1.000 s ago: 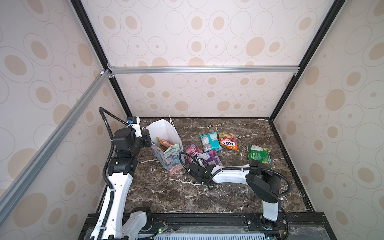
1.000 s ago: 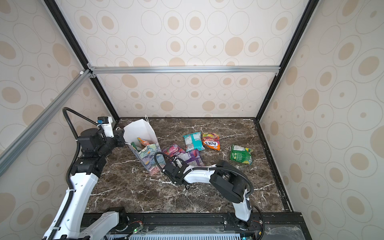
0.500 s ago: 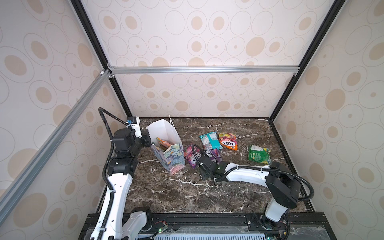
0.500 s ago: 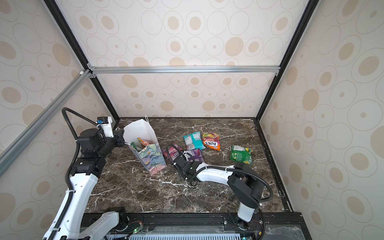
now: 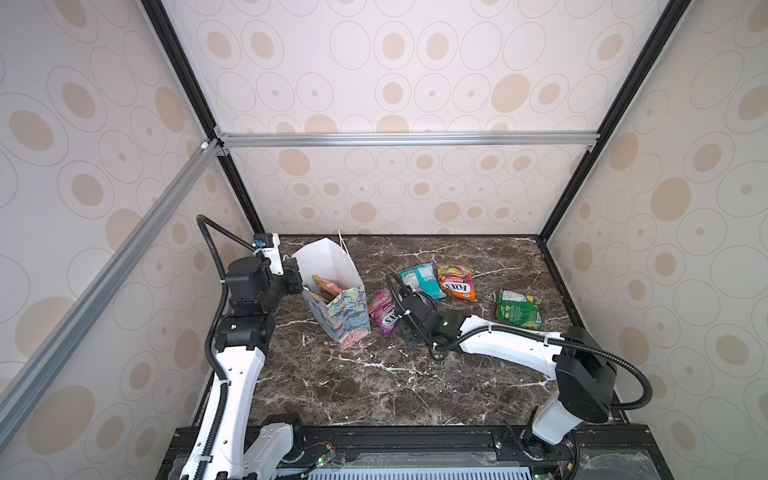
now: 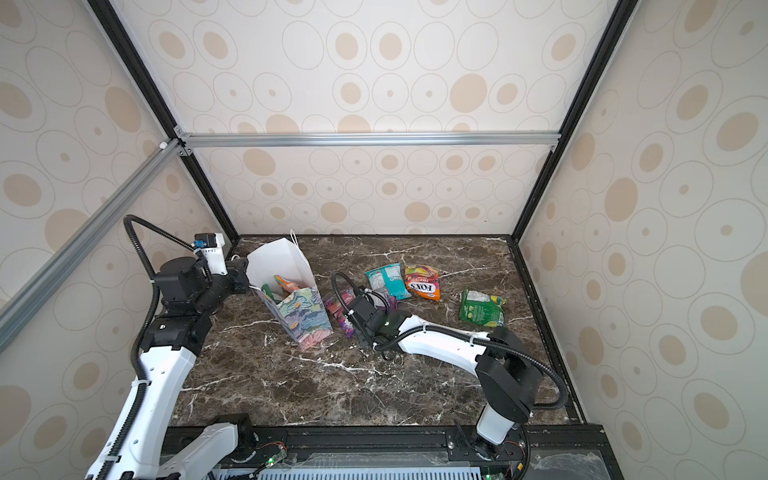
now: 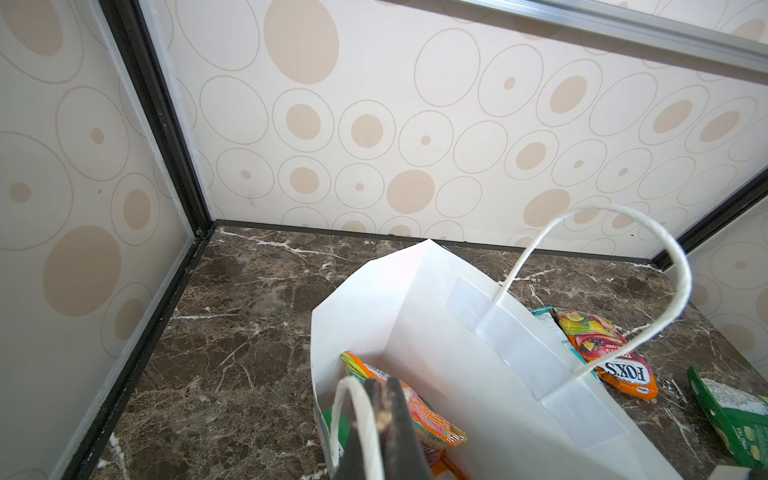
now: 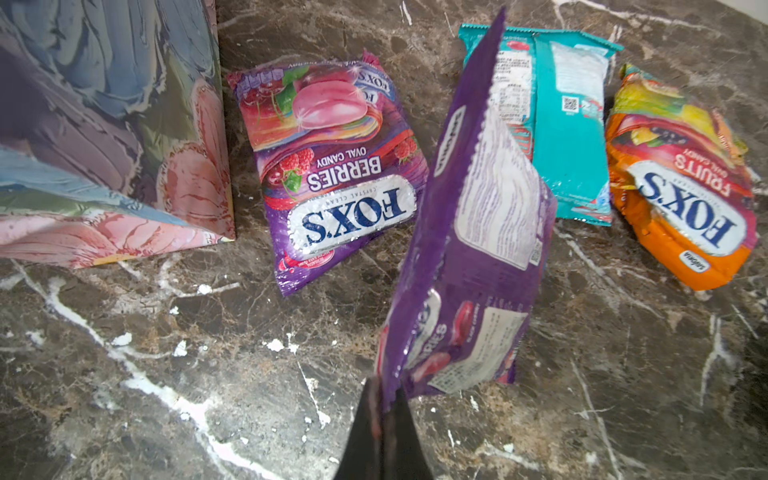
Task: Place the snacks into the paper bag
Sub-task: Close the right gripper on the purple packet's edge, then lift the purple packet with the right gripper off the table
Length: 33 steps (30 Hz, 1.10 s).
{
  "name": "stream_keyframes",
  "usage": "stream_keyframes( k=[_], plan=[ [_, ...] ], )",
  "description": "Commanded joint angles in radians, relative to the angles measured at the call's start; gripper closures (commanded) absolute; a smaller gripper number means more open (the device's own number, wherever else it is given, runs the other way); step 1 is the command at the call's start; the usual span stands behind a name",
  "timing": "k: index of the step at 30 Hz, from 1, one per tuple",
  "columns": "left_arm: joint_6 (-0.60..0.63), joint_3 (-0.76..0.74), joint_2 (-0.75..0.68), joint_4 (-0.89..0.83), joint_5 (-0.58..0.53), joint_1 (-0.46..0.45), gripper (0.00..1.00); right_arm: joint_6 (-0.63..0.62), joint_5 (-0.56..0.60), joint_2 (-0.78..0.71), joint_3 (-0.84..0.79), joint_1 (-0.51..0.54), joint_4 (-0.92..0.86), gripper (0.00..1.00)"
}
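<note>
Now R claw [image 8: 384,399] pinches shut a purple packet [image 8: 469,257] by its crimped edge, right of the bag [image 5: 347,320]; light, floppy, slick film. L claw [image 7: 384,409] shut, prob. on bag's rim.

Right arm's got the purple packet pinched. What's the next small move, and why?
Probably lift the right gripper and swing it toward the paper bag: it pinches the purple packet by one edge, low beside the bag, whose open mouth the left gripper holds at the rim.
</note>
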Motion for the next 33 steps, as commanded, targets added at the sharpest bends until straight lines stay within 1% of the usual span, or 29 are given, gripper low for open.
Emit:
stream_keyframes(
  k=[1,3,4,5,7,8,15,25,33],
  plan=[
    [0.014,0.006,-0.012,-0.003,0.008,0.008,1.0,-0.049,0.024,-0.044,0.02,-0.004,0.009,1.0],
    [0.014,0.006,-0.008,-0.005,0.012,0.008,1.0,-0.074,0.01,-0.051,0.032,-0.006,0.003,1.0],
    [0.013,0.006,-0.005,-0.004,0.012,0.008,1.0,-0.097,-0.015,-0.051,0.043,-0.009,-0.008,1.0],
    [0.013,0.006,-0.006,-0.005,0.013,0.008,1.0,-0.111,-0.024,-0.044,0.066,-0.011,-0.039,1.0],
    [0.012,0.006,-0.006,-0.004,0.013,0.007,1.0,-0.115,-0.019,-0.031,0.113,-0.01,-0.105,1.0],
    [0.014,0.007,-0.007,-0.005,0.012,0.008,1.0,-0.118,-0.019,-0.03,0.119,-0.011,-0.11,1.0],
    [0.012,0.005,-0.008,-0.003,0.012,0.008,1.0,-0.124,0.011,-0.083,0.093,-0.01,-0.06,1.0],
    [0.01,0.005,-0.011,-0.001,0.015,0.009,1.0,-0.184,-0.008,-0.191,0.068,-0.011,-0.014,1.0],
    [0.009,0.003,-0.012,0.0,0.008,0.008,1.0,-0.211,-0.008,-0.232,0.052,-0.011,-0.006,1.0]
  ],
)
